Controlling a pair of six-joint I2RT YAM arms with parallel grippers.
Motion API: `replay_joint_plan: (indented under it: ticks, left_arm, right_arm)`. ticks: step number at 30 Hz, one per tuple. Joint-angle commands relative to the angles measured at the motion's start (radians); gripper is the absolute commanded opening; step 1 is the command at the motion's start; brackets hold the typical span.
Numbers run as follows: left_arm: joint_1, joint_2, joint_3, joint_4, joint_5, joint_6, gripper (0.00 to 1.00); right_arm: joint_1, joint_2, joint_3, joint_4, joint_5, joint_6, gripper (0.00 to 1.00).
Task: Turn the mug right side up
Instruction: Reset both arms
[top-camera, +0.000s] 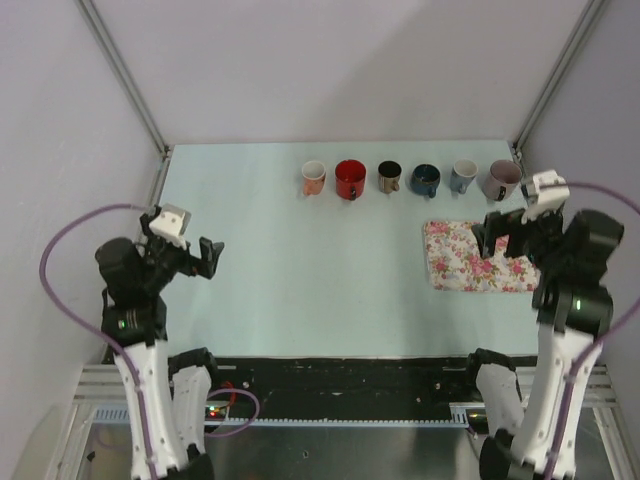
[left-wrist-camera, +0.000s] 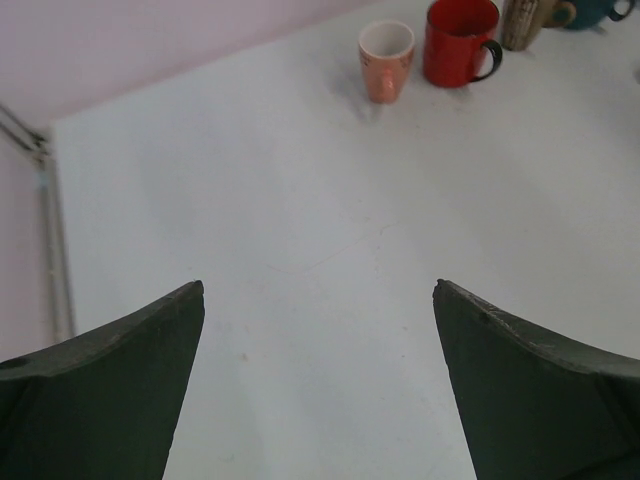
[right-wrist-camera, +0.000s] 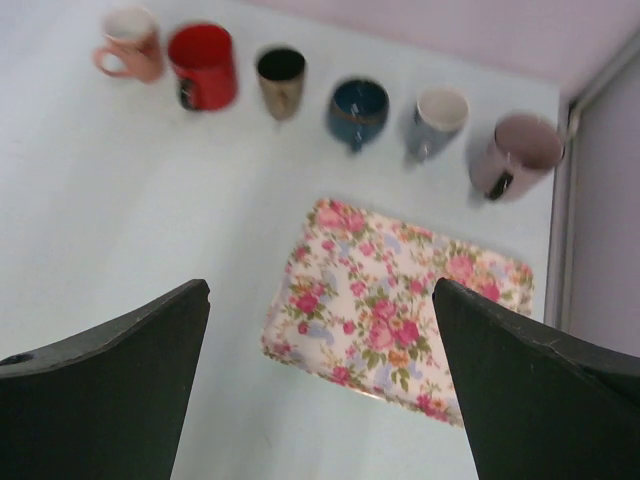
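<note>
A row of 6 mugs (top-camera: 407, 178) is seen at the far side of the counter (top-camera: 300, 270), all set upright with the mouth up. The mauve mug (top-camera: 500, 180) is placed last on the right, just behind the flowered mat (top-camera: 470, 262). The right tool (right-wrist-camera: 320, 285) is held wide open above this mat and nothing is gripped. The left tool (left-wrist-camera: 320, 290) is also opened wide and empty, over bare counter.

peach mug (top-camera: 313, 178) | red mug (top-camera: 350, 179) | tan mug (top-camera: 390, 177) | navy mug (top-camera: 425, 180) | grey-blue mug (top-camera: 462, 176) | mauve mug (top-camera: 500, 180) | pink-floral mat (top-camera: 470, 257)
</note>
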Motion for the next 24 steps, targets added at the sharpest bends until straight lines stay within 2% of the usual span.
replay_joint_plan:
  ticks: [1, 6, 10, 12, 16, 24]
  left_arm:
    - [0.011, -0.181, -0.041, -0.027, -0.090, 0.041, 1.00]
    - [0.011, -0.259, -0.066, -0.070, -0.035, 0.036, 1.00]
    - [0.010, -0.285, -0.105, -0.074, 0.009, 0.037, 1.00]
    - [0.011, -0.290, -0.118, -0.073, 0.028, 0.041, 1.00]
    - [0.010, -0.287, -0.127, -0.074, 0.049, 0.040, 1.00]
    - [0.011, -0.277, -0.149, -0.073, 0.072, 0.051, 1.00]
  right_arm:
    - [0.006, -0.225, -0.010, -0.040, -0.205, -0.001, 1.00]
    - [0.003, -0.407, 0.006, -0.204, -0.400, -0.095, 1.00]
    - [0.000, -0.459, -0.018, -0.417, -0.611, -0.367, 0.99]
    - [-0.007, -0.474, -0.048, -0.471, -0.687, -0.442, 0.99]
    - [-0.022, -0.490, -0.086, -0.485, -0.767, -0.461, 0.99]
    - [-0.030, -0.481, -0.116, -0.468, -0.802, -0.431, 0.99]
